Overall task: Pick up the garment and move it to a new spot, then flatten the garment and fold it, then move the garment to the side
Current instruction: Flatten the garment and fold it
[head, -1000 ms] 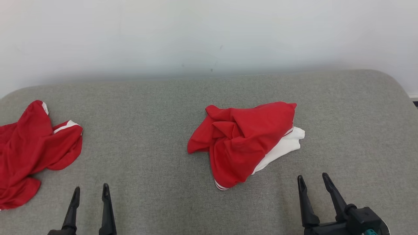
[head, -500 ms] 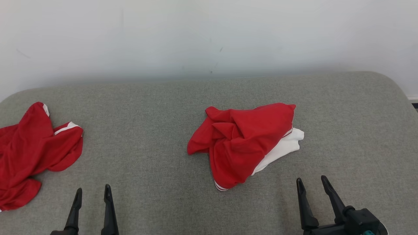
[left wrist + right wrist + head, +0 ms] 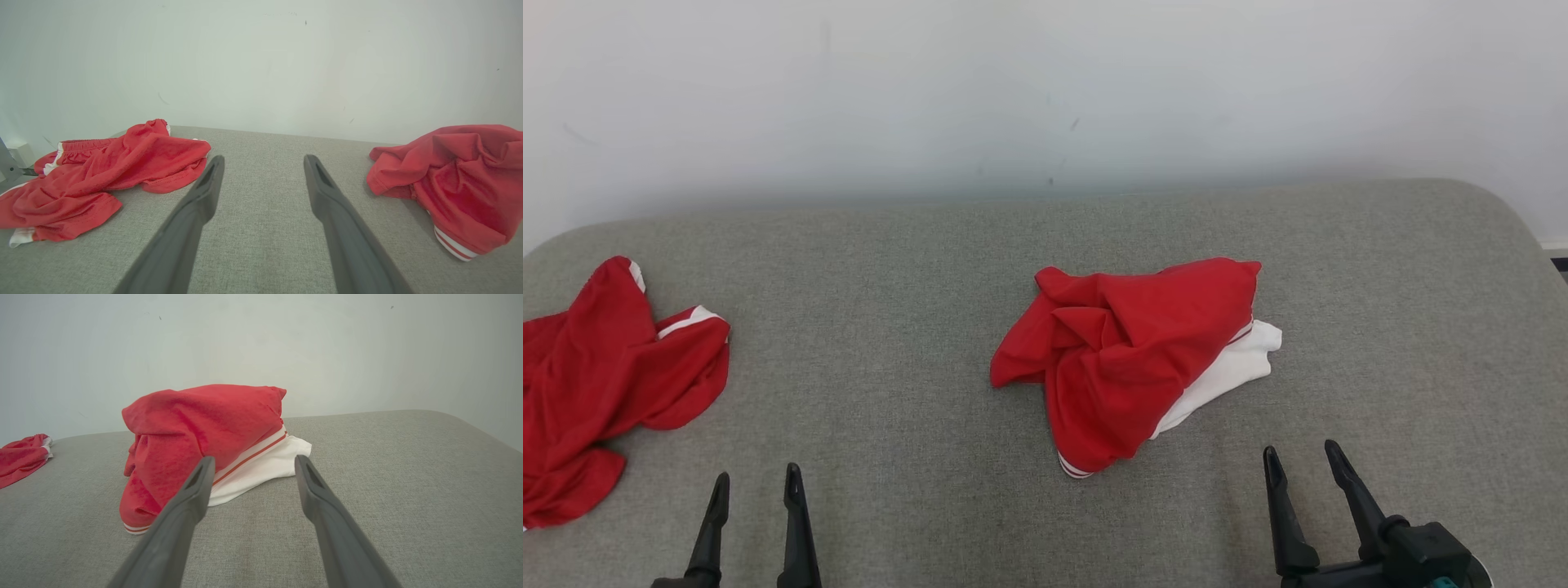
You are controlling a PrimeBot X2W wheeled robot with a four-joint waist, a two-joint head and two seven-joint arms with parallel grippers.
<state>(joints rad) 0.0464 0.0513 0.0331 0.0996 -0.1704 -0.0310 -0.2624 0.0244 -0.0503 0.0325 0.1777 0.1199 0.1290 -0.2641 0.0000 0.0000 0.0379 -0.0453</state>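
Grey woven upholstery [image 3: 890, 327] stretched before me, backed at twelve o'clock by a plain pale wall [image 3: 1045, 82]. On it, near the middle of my head view, lay the crumpled garment [image 3: 1127, 359], a bunched red heap with a white part showing from under its edge at about four o'clock and a white-striped hem at its six o'clock end. My left gripper [image 3: 755, 474] hung low over the cloth surface with its two dark fingers spread wide and nothing between them; from it the garment lay between two and three o'clock, well apart. My right gripper [image 3: 1300, 448] was likewise fully parted and empty, and the garment sat at about ten o'clock from it, near but not touching. Seen along my right fingers [image 3: 196, 498], the heap rose just beyond the fingertips, mostly toward eleven o'clock, with its white part lying in line with the gap between them. Seen along my left fingers [image 3: 196, 204], the same heap lay off at about two o'clock. A second red garment [image 3: 605, 384] with white trim lay spread and rumpled at the surface's edge, at about ten o'clock from my left gripper and apart from it, well away from the first heap.
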